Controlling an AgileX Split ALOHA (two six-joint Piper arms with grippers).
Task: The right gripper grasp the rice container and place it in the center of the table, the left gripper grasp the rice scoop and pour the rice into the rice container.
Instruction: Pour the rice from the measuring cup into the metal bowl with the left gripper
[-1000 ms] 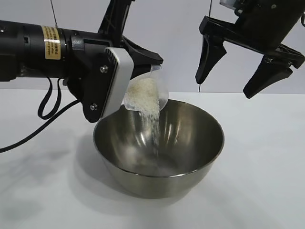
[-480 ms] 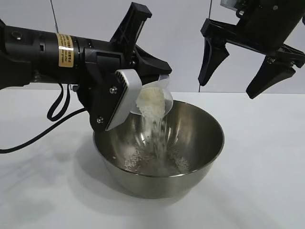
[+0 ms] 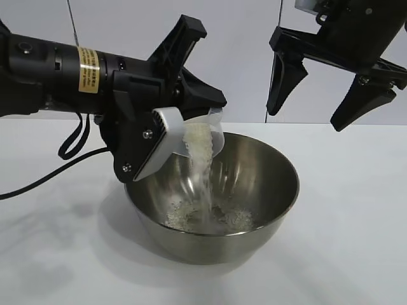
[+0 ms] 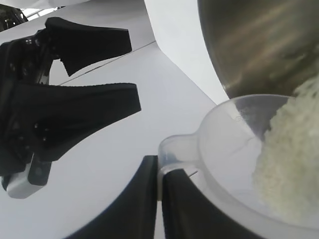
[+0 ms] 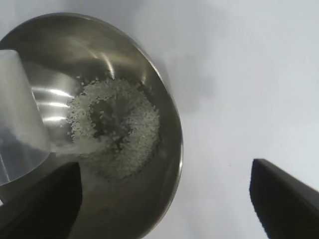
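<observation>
The steel rice container stands on the white table. My left gripper is shut on the handle tab of the clear rice scoop and holds it tilted over the container's far-left rim. Rice streams from the scoop onto a loose ring of grains on the container's bottom. The left wrist view shows the fingertips pinching the tab of the scoop, with rice at its lip. My right gripper hangs open above the container's right side, holding nothing.
A black cable trails from the left arm across the table at the left. A pale wall rises behind the table. From the right wrist, bare tabletop lies beside the container.
The scoop has tipped further and the left gripper has shifted slightly right over the rim. More rice now lies in the container. The right gripper has stayed put.
</observation>
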